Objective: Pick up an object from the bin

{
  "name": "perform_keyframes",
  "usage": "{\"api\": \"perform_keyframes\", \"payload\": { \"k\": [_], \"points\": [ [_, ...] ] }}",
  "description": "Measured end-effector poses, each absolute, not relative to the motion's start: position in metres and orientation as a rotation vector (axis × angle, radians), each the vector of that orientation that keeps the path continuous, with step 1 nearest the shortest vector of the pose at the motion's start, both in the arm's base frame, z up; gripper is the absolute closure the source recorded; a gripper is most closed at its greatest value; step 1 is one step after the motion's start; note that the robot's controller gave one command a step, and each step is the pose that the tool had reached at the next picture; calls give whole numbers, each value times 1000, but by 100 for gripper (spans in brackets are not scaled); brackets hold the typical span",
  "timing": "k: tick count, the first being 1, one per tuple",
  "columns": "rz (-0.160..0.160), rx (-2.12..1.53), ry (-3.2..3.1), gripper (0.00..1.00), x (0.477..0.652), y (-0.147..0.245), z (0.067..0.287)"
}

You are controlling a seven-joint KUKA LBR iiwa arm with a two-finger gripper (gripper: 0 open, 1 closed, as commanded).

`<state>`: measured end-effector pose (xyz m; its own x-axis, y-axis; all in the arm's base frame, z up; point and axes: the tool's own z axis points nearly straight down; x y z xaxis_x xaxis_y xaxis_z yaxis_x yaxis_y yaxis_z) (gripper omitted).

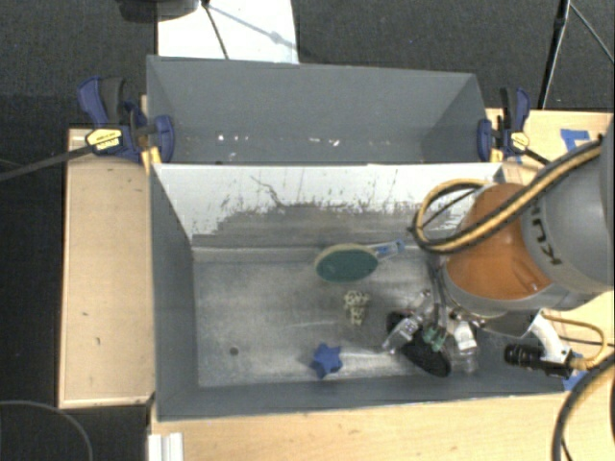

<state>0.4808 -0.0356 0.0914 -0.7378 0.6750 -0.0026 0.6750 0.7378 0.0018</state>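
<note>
The gripper (424, 337) hangs below and right of the teal oval brush (346, 264). Its grip cannot be made out.

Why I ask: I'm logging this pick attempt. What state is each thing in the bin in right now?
Hand: low in the bin's front right corner, just above a black thing.
Black thing: on the floor under the hand; grip unclear.
Teal oval brush: lying flat mid-bin, blue handle pointing right, untouched.
Small pale thing: loose on the floor, alone.
Blue thing: lying near the front wall, clear of the hand.
</note>
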Motion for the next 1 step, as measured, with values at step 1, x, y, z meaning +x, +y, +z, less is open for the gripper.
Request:
{"api": "perform_keyframes", "payload": {
  "k": [1],
  "points": [
    [4, 1127, 2924, 100, 482, -36, 199]
  ]
}}
